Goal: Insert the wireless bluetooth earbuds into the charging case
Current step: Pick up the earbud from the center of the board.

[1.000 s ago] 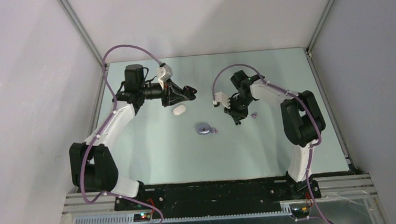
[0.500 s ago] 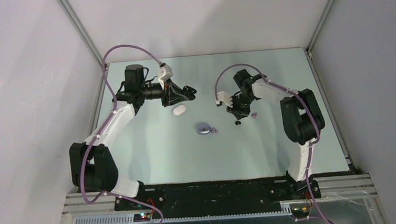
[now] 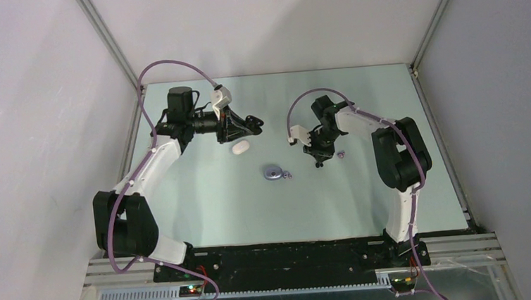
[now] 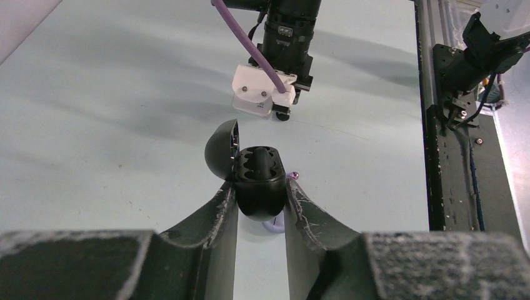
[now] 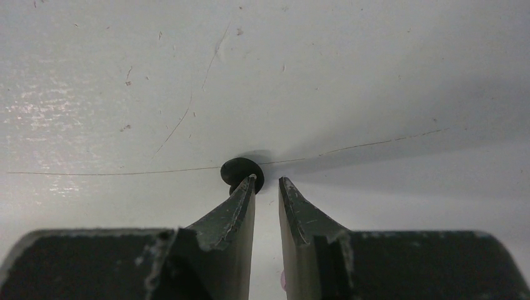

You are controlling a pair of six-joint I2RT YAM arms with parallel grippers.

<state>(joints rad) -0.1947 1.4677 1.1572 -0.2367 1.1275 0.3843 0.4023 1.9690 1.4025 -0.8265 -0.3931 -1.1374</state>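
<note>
My left gripper [image 4: 260,187] is shut on a black charging case [image 4: 257,201], held up above the table with its lid [image 4: 222,150] swung open to the left and the bud sockets showing. In the top view this gripper [image 3: 254,124] hangs at the back left. A black earbud [image 5: 239,170] lies on the table just past my right gripper's left fingertip [image 5: 249,187]. My right gripper [image 5: 267,180] is slightly open with nothing between its jaws, pointing down over that black earbud [image 3: 318,165].
A lavender case [image 3: 273,171] lies mid-table with a lavender earbud [image 3: 287,175] beside it. Another lavender earbud [image 3: 341,154] lies right of my right gripper. A white case [image 3: 240,147] sits below the left gripper. Grey walls enclose the table.
My right gripper's jaws have parted and the black earbud now lies free on the table. The right wrist shifted slightly. The left arm has stayed still with the case.
</note>
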